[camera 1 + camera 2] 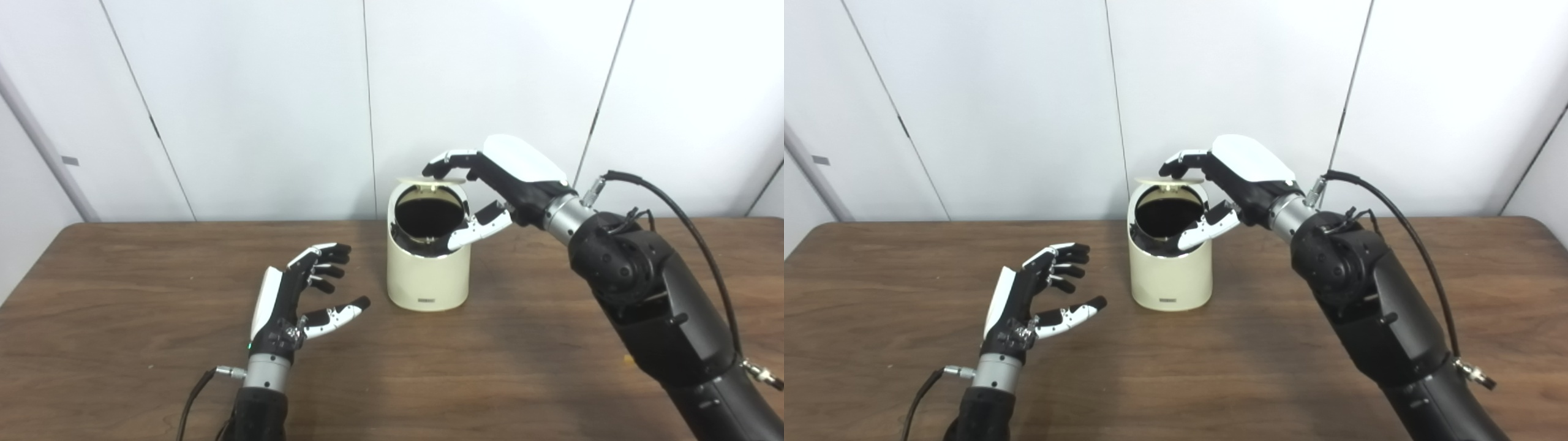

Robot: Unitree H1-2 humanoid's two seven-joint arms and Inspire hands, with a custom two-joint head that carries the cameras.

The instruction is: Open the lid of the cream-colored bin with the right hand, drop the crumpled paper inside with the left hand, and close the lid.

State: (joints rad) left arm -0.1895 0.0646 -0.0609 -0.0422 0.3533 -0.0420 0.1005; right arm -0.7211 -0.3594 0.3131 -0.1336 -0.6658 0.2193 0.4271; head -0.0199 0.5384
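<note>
The cream-colored bin stands upright on the brown counter, a little toward the far side and near the middle. Its lid is up, tipped back at the far edge, and the round mouth looks dark inside. I cannot see any crumpled paper, not on the counter and not in a hand; it may be down in the dark bin, but I cannot tell.

The right hand is at the top of the bin. Its fingers curl over the raised lid and touch it, and its thumb sits low by the front of the rim. It is not wrapped around anything.

The left hand is near the counter, to the left of the bin and closer to us. It holds nothing and its fingers are spread.

The lid lies just under the right hand's fingers, so this hand is the nearer one. I think the next job is to push the lid forward and down to shut it.
</note>
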